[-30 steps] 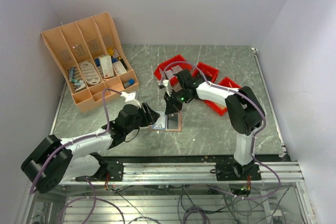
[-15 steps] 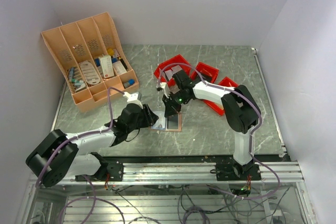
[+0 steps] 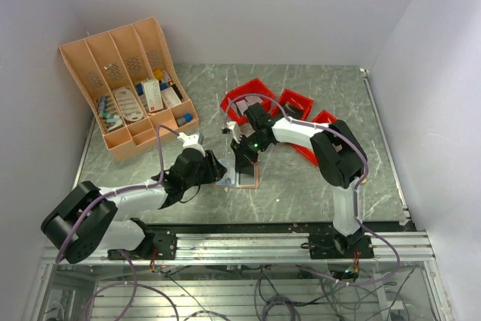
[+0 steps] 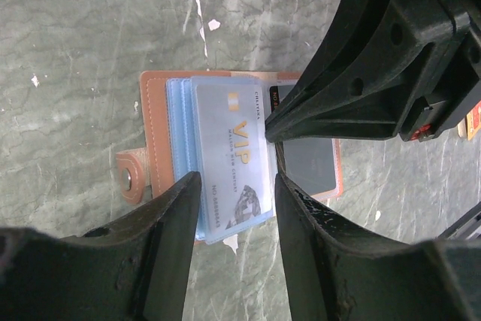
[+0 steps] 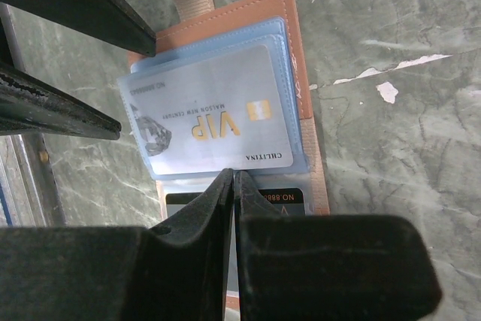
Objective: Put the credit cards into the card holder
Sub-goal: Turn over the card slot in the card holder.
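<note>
The tan-brown card holder [image 3: 250, 179] [image 4: 154, 122] lies open on the marble table, its snap tab [image 4: 128, 178] sticking out to one side. Blue plastic sleeves fan out from it. A silver VIP credit card [image 4: 231, 154] [image 5: 207, 118] sits in the top sleeve, and a black card [image 4: 310, 162] [image 5: 285, 196] shows in the sleeve beneath. My left gripper [image 4: 236, 178] [image 3: 219, 169] is open, with a finger on either side of the VIP card's end. My right gripper [image 5: 230, 173] [image 3: 240, 162] is shut, its tip pressing down at the edge of the VIP sleeve, over the black card.
An orange-tan slotted organiser rack [image 3: 128, 88] with small items stands at the back left. Red trays [image 3: 244, 95] [image 3: 294, 101] [image 3: 327, 119] lie behind the right arm. The two grippers nearly meet over the holder.
My left gripper has crept right up to the holder's sleeves, and its jaws have narrowed a little. The right gripper has shifted slightly left and stays shut.
</note>
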Controlling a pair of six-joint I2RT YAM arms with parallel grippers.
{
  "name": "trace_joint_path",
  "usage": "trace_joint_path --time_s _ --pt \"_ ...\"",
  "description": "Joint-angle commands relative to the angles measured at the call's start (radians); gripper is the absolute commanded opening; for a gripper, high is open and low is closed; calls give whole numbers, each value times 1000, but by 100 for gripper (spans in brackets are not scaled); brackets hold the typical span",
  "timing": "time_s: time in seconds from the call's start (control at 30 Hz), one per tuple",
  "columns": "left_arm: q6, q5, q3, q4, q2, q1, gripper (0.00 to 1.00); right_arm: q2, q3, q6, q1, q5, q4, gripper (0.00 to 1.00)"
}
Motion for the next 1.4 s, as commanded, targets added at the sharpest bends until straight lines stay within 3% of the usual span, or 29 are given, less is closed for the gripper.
trace_joint_path --time_s 0.0,0.23,0.47,0.93,1.37 --pt "11 31 11 52 6 8 55 34 23 6 9 17 -10 5" --pt "10 29 16 44 7 8 52 41 28 8 9 16 -15 5" --pt "27 -1 42 -40 8 8 56 48 31 8 8 17 -21 5" --pt "6 90 35 83 55 8 51 44 36 8 8 7 -27 5" --pt "-21 170 41 173 61 8 48 -58 44 -7 -10 -21 -43 21"
